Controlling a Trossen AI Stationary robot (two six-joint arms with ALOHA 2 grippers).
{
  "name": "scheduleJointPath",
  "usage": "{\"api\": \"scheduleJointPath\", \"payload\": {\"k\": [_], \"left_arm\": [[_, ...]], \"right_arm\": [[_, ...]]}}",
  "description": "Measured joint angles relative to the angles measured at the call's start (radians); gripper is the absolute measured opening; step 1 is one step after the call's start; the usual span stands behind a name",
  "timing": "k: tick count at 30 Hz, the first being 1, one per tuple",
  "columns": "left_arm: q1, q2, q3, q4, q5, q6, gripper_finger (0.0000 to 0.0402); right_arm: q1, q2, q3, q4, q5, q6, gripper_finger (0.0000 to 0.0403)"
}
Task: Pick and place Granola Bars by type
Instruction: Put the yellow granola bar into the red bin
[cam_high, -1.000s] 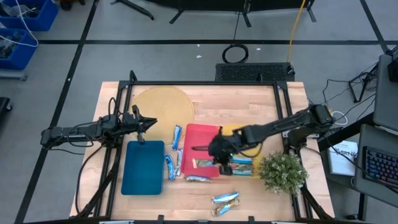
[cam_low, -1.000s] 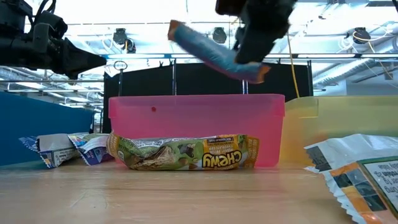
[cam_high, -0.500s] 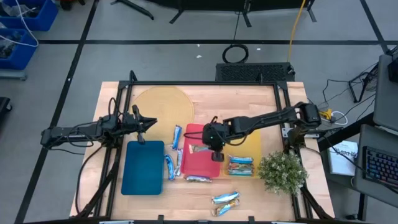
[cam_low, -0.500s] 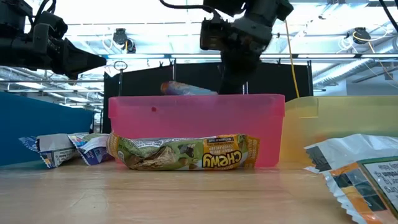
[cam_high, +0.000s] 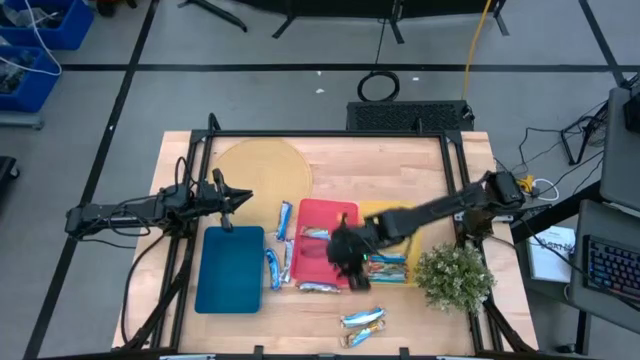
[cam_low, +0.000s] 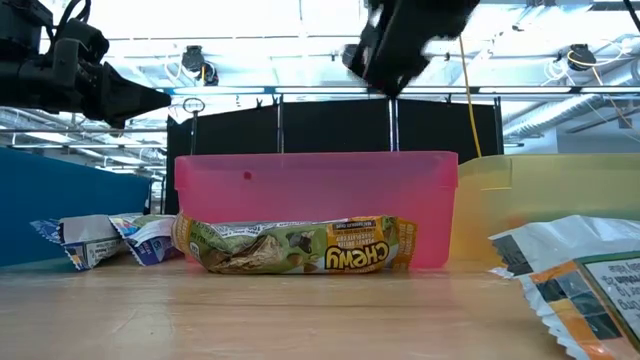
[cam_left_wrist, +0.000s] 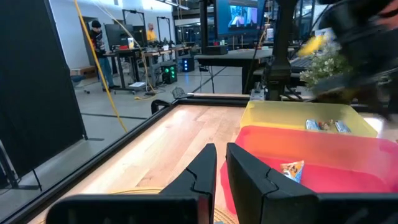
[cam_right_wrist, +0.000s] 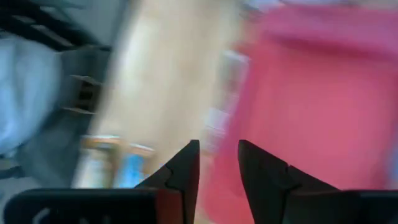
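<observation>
Right gripper has left bar in red tray, fingers apart, empty, swinging toward near edge. Left gripper idle, fingers nearly closed. Yellow tray holds at least three bars; several bars remain loose on table.

This is a robotics lab or workshop. A wooden table in a black metal frame stands on a grey floor marked with black tape lines, with blue storage bins and loose cables nearby. Beyond it are work desks, a lit screen, black curtains and ceiling lights.
</observation>
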Motion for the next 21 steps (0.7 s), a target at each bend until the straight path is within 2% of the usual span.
{"api": "scheduleJointPath", "payload": {"k": [2,6,8,15,21], "left_arm": [[0.0,0.0,0.0,0.0,0.0,0.0,0.0047],[0.0,0.0,0.0,0.005,0.0,0.0,0.0047],[0.0,0.0,0.0,0.006,0.0,0.0,0.0047],[0.0,0.0,0.0,0.013,0.0,-0.001,0.0047],[0.0,0.0,0.0,0.013,0.001,-0.005,0.0047]], "right_arm": [[0.062,-0.009,0.0,0.027,0.012,0.022,0.0106],[0.181,-0.02,0.0,0.007,0.148,0.11,0.0103],[0.231,-0.019,0.0,-0.02,0.181,0.169,0.0105],[0.346,-0.018,0.004,-0.06,0.213,0.375,0.0143],[0.39,0.018,0.015,-0.159,0.244,0.413,0.017]]}}
